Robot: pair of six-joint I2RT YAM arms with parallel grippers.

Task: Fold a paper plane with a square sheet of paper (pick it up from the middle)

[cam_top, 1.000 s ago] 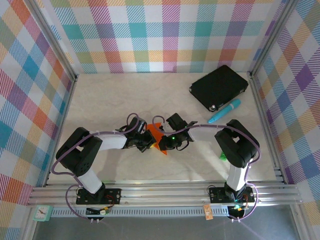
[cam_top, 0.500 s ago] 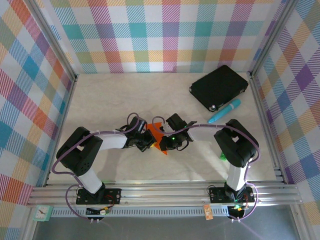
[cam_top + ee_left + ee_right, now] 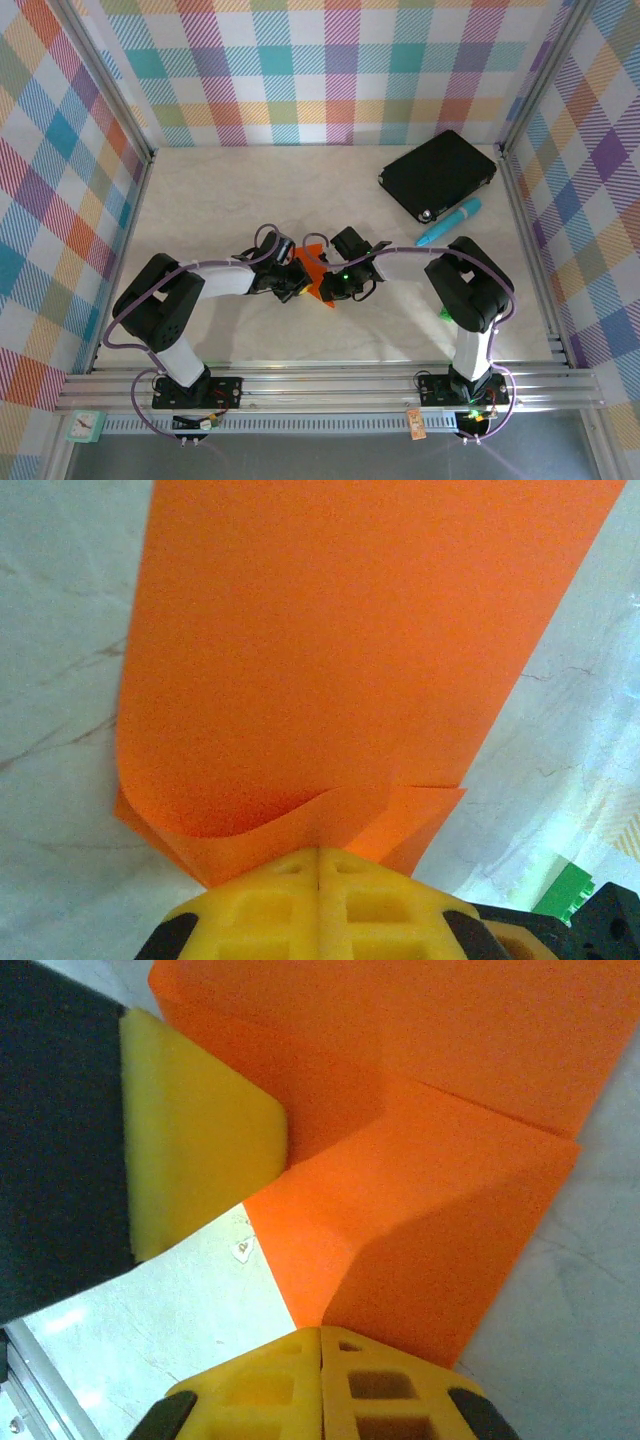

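The square sheet of paper (image 3: 313, 266) is bright orange, folded into overlapping layers and held just above the table's middle. My left gripper (image 3: 297, 279) is shut on its left edge. In the left wrist view the yellow pads (image 3: 318, 855) pinch curled layers of the paper (image 3: 340, 650). My right gripper (image 3: 328, 282) is shut on the opposite side. The right wrist view has its pads (image 3: 320, 1332) closed on a creased flap of the paper (image 3: 430, 1230), with a left finger (image 3: 195, 1130) close beside it.
A black rectangular pad (image 3: 438, 175) lies at the back right with a teal pen-like object (image 3: 449, 222) in front of it. A small green block (image 3: 445, 312) sits by the right arm and also appears as a green block (image 3: 570, 890) in the left wrist view. Plaid walls enclose the table.
Both grippers keep their hold on the paper. The right arm's elbow has edged slightly to the left; the paper has hardly moved.
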